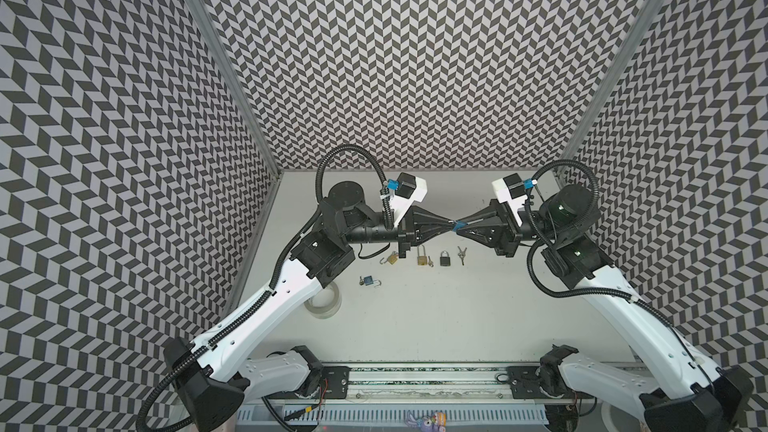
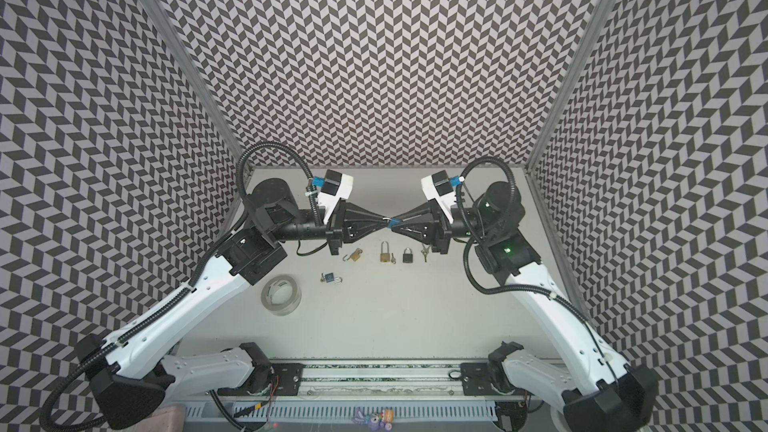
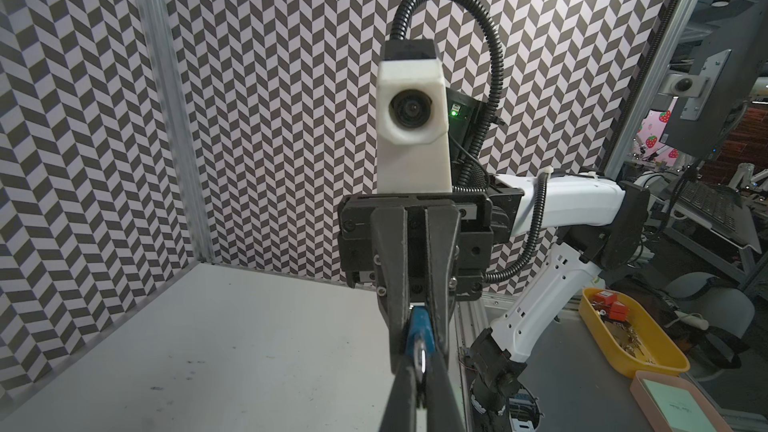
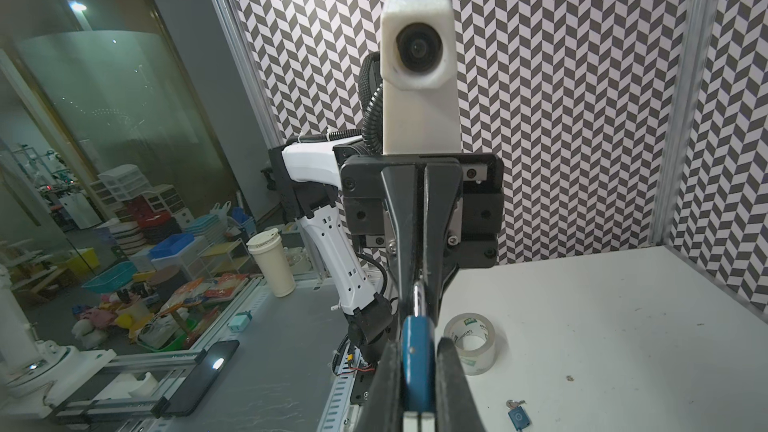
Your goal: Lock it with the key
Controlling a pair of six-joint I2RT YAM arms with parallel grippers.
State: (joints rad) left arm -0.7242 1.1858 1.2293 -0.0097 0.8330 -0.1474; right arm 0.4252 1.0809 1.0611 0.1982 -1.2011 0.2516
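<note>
While the work hangs above the table (image 1: 415, 326), far middle, you hold: right gripper (image 1: 460, 226), clamped on blue padlock (image 4: 417, 355); left gripper (image 1: 451, 223), pinched tight on its metal piece (image 4: 416, 297), key or shackle unclear. Keep both aligned; turn slowly without pulling.

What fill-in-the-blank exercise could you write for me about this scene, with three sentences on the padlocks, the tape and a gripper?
1. The right gripper is shut on a ____ padlock.
2. The lock lying on the table between the long-shackled brass padlock and the bunch of keys is ____ in colour.
3. The roll of tape lies nearest the ____ arm.

Missing words: blue; black; left.
</note>
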